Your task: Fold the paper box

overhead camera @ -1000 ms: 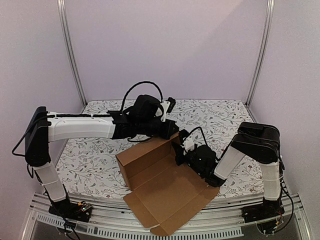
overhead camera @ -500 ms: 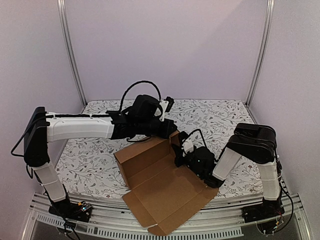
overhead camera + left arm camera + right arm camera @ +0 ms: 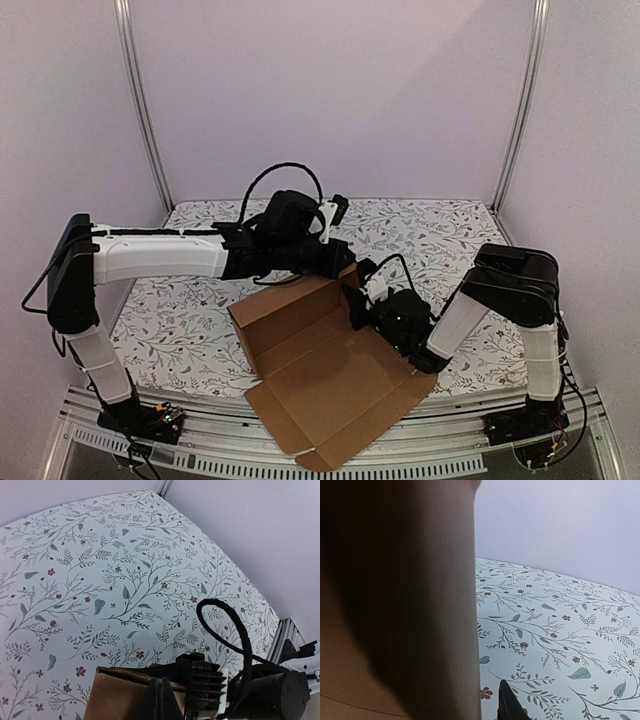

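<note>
On the floral table (image 3: 190,330), the paper box (image 3: 330,385) lies diagonally.

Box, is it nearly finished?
Not yet. Done: the box has its back wall standing up. In hand: the shut left fingers and the right fingers are at its far corner. Still to do: the big front flap lies flat, over the table edge.

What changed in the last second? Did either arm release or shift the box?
The right arm's elbow leaned toward the paper box, then back; the right fingers stayed at its right wall, grip not visible. The box's back wall seems to have edged slightly left. The left fingers stayed shut at the wall's top corner; the front flap lies as before.
</note>
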You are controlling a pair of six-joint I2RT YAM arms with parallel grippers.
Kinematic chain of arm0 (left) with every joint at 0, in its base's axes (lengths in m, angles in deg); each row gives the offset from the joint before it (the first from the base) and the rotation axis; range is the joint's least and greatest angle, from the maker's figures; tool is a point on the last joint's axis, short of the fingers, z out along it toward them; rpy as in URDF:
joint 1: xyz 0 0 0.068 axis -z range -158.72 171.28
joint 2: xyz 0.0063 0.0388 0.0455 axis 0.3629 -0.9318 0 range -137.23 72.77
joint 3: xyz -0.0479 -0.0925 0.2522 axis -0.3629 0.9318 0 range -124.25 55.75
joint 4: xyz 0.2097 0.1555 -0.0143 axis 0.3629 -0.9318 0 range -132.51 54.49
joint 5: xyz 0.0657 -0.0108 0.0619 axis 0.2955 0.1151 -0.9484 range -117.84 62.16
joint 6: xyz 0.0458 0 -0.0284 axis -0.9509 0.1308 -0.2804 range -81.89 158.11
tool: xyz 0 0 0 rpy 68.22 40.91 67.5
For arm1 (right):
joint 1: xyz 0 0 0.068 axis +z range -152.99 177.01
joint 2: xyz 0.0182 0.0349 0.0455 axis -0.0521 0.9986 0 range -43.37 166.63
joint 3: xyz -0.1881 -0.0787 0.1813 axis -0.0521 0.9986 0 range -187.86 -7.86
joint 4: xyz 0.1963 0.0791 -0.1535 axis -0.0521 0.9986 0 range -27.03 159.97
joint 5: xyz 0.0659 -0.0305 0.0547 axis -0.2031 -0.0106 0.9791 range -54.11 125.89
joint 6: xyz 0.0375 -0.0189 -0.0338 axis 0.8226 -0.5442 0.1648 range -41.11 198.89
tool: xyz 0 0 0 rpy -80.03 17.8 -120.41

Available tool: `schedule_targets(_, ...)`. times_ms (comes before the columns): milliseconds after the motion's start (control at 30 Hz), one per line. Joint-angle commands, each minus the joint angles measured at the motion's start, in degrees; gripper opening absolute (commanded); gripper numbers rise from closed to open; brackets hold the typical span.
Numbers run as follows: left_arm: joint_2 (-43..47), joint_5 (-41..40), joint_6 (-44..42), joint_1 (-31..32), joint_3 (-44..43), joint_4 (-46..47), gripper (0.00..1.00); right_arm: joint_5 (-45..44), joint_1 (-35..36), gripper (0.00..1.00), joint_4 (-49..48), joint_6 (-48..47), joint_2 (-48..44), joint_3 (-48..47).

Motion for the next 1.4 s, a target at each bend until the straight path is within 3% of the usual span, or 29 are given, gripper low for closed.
schedule_targets(0,-1.6,0.3,0.2,0.4,3.5,-10.6,0.0,-0.9,-0.3,0.2,-2.3,-1.9,-4.1,-0.5)
schedule_targets(667,-1.4,0.3,0.2,0.4,3.7,-10.5,0.0,-1.8,-0.4,0.18,-2.2,-3.0,-3.5,-2.1)
schedule_targets(767,-1.3,0.2,0.2,0.5,3.6,-10.6,0.0,-2.0,-0.4,0.12,-2.2,-3.0,-3.0,-2.2)
schedule_targets(867,-1.3,0.3,0.1,0.4,3.5,-10.6,0.0,-1.7,-0.3,0.0,-2.3,-2.7,-2.4,-2.2)
schedule_targets(1233,-1.6,0.2,0.0,0.4,3.0,-11.0,0.0,-1.2,-0.4,0.0,-2.2,-2.5,-2.8,-1.7)
schedule_targets(1367,-1.7,0.2,0.0,0.4,3.0,-11.1,0.0,-1.2,-0.3,0.19,-2.2,-2.3,-3.1,-1.2)
